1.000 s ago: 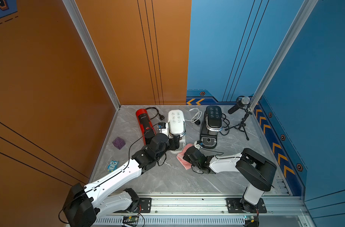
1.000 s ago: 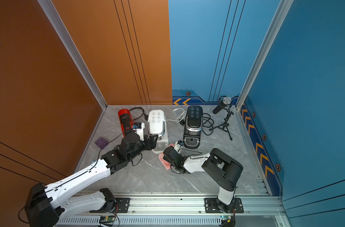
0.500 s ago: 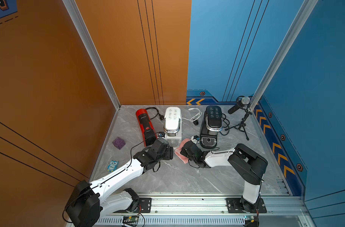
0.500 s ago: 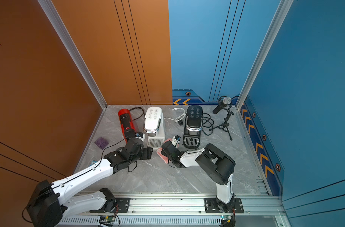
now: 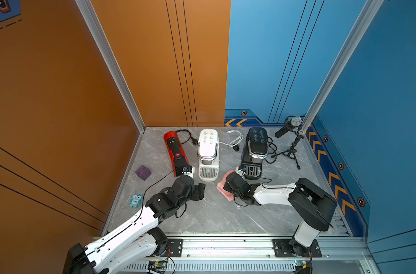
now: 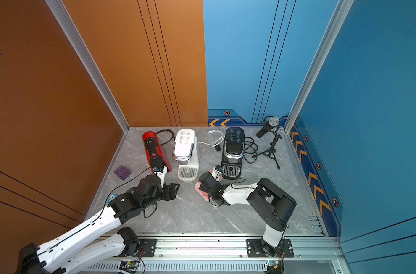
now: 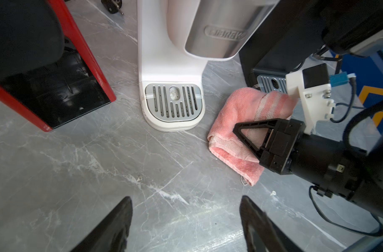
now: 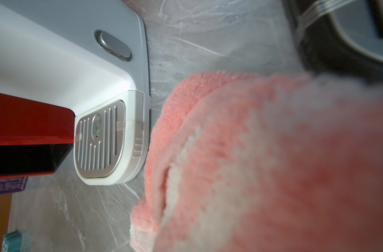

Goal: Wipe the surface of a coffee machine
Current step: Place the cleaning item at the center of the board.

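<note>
Three coffee machines stand in a row at the back: a red one (image 5: 176,151), a white one (image 5: 208,151) (image 7: 171,54) and a black one (image 5: 255,147). A folded pink cloth (image 5: 222,188) (image 7: 234,109) lies on the floor between the white and black machines. My right gripper (image 7: 237,127) is shut on it, low over the floor. In the right wrist view the cloth (image 8: 273,163) fills the lower right of the picture and hides the fingers. My left gripper (image 5: 200,189) (image 7: 186,200) hangs open and empty in front of the white machine's drip tray (image 7: 174,102), clear of it.
A purple cube (image 5: 143,172) and a blue owl toy (image 5: 136,200) lie near the left wall. A microphone on a tripod (image 5: 291,135) stands at the back right. Power cables (image 5: 234,140) trail behind the machines. Walls close in three sides.
My left gripper has drawn back from the white machine's side toward the front and opened a little wider. The white machine now sits slightly farther back. The right gripper still holds the cloth.
</note>
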Controlling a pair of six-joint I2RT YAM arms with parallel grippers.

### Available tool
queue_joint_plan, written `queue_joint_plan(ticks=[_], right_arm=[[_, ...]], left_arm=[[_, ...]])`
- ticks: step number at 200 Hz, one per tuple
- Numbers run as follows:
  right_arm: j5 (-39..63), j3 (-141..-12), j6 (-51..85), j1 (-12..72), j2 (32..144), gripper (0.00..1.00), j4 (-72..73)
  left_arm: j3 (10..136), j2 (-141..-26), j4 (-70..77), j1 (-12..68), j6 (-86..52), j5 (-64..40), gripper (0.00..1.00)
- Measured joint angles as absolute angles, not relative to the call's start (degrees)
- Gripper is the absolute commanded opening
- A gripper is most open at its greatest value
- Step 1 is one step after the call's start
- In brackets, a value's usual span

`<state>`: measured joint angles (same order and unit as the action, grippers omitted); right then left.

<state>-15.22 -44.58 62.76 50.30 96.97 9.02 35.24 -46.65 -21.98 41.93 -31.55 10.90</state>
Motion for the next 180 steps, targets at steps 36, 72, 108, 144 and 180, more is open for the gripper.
queue_joint_plan(ticks=[36,72,108,144,180], right_arm=[[-17.82,-39.09,62.02,50.22,86.70,0.00,0.05],[-18.24,-32.10,60.88,44.07,73.36,0.00,-10.63],[-15.25,-28.27,56.47,26.87,62.37,0.14,-19.07],[-7.38,-26.59,51.16,11.66,60.20,0.41,-22.55],[0.30,-25.82,49.47,6.98,59.35,0.64,-24.29]], left_arm=[[35.24,-43.48,-22.33,43.62,-31.68,8.80,0.95],[35.42,-44.47,-22.57,49.12,-31.51,8.14,0.97],[39.59,-48.49,-22.87,56.49,-31.29,9.69,0.99],[43.57,-55.16,-20.75,60.77,-30.89,11.09,1.00],[47.27,-61.95,-20.23,62.72,-30.13,12.01,1.00]])
